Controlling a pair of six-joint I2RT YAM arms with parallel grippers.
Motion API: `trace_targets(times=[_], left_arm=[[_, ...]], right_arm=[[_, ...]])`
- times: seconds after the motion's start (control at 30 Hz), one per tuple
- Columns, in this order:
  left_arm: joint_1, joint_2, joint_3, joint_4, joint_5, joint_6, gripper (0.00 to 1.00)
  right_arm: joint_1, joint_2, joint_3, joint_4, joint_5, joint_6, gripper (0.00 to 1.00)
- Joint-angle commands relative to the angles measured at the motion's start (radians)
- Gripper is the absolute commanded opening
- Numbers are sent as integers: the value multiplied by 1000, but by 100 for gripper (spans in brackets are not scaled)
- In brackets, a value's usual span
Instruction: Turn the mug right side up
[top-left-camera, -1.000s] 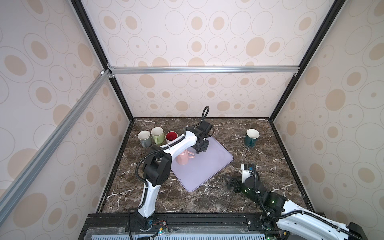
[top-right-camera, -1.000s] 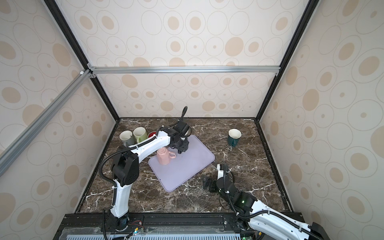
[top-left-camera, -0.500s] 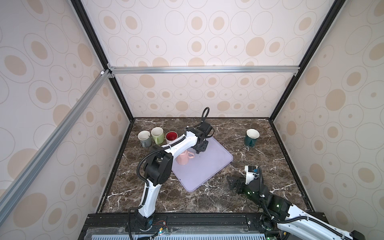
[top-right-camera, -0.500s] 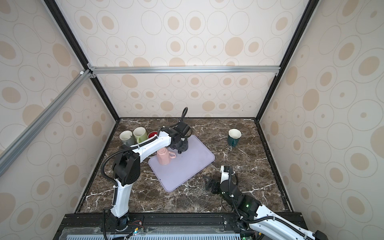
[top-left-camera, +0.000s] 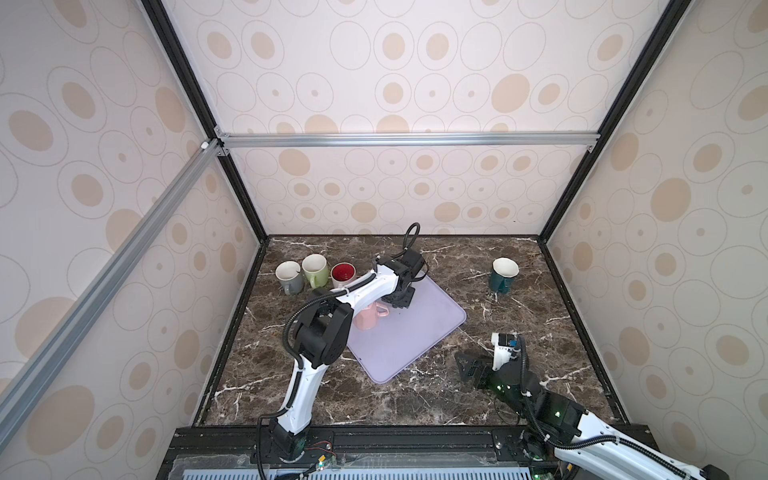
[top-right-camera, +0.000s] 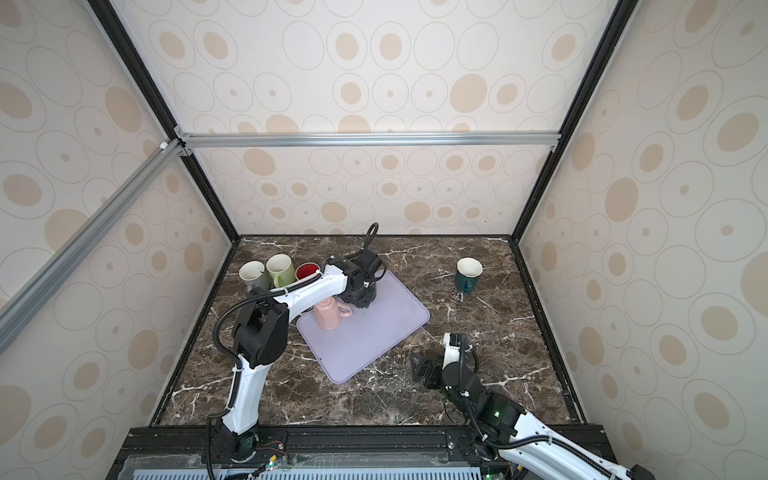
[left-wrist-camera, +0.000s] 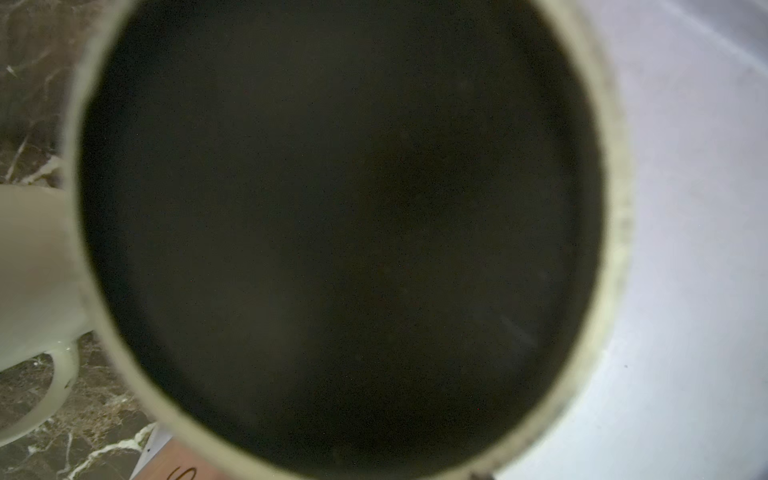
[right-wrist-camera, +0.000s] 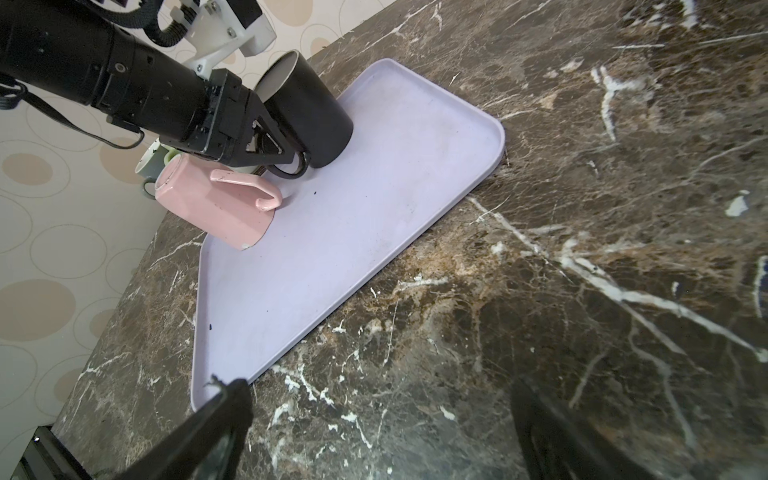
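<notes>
A black mug (right-wrist-camera: 307, 112) stands on the purple tray (right-wrist-camera: 353, 249) with its mouth facing down. My left gripper (right-wrist-camera: 286, 156) reaches down beside it, fingers closing at its handle. In both top views this gripper (top-left-camera: 399, 301) (top-right-camera: 359, 297) covers the mug. The left wrist view looks straight onto the black mug (left-wrist-camera: 340, 232), a dark circle with a cream rim. A pink mug (top-left-camera: 368, 318) (right-wrist-camera: 212, 208) sits mouth-down on the tray, right beside it. My right gripper (right-wrist-camera: 382, 432) (top-left-camera: 469, 368) hovers open and empty over the marble at the front right.
Grey (top-left-camera: 289, 276), green (top-left-camera: 315, 270) and red-lined (top-left-camera: 343, 274) mugs stand upright in a row at the back left. A teal mug (top-left-camera: 503, 274) stands upright at the back right. Patterned walls close in the dark marble table (top-left-camera: 415, 399) on three sides.
My left gripper stays at the black mug on the tray. The right arm has shifted slightly at the front right. The mugs have not moved.
</notes>
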Motion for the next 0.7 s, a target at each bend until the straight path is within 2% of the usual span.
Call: trace_targets(times=[0.0, 0.4, 0.6, 0.67], left_arm=[[-9, 5, 48, -39, -25, -4, 30], [-9, 9, 82, -54, -34, 2, 30], [-9, 37, 97, -60, -24, 1, 24], [-9, 44, 103, -67, -24, -1, 18]], right_arm=[[-3, -9, -14, -17, 11, 18, 100], [-3, -38, -31, -28, 15, 33, 100], [-3, -56, -34, -50, 20, 39, 100], [-3, -64, -36, -59, 24, 42, 100]])
